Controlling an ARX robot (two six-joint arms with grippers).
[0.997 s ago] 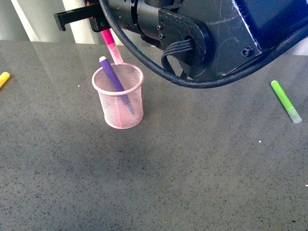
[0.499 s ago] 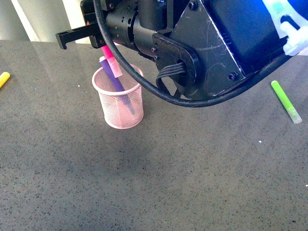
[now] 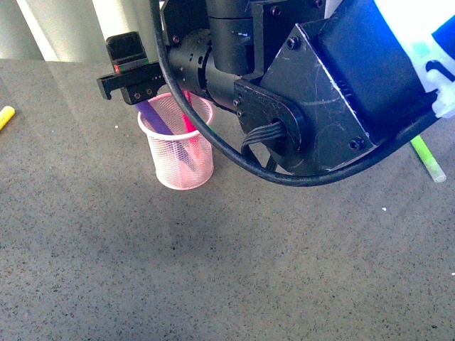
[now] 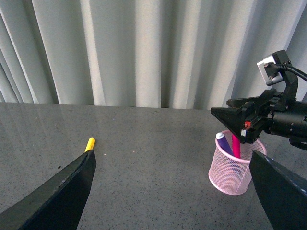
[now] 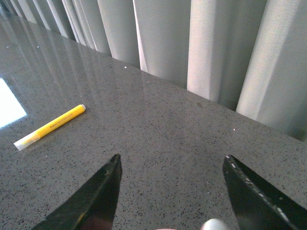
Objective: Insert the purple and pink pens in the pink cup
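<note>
The pink pen [image 3: 188, 122] has dropped into the pink cup [image 3: 178, 160] beside the purple pen [image 3: 153, 115], upper left of frame. Right hand [image 5: 168, 191] spread wide, empty; both pens inserted.

We see a dark grey speckled counter [image 3: 213, 270] filling most of the front view. At the far left edge of that frame lies a yellow marker [image 3: 6, 116], only its end showing. At the right edge, partly hidden, lies a lime green marker [image 3: 429, 160] with a clear cap. Pale pleated curtains [image 4: 144, 48] hang behind the counter, across the top of the frame.
</note>
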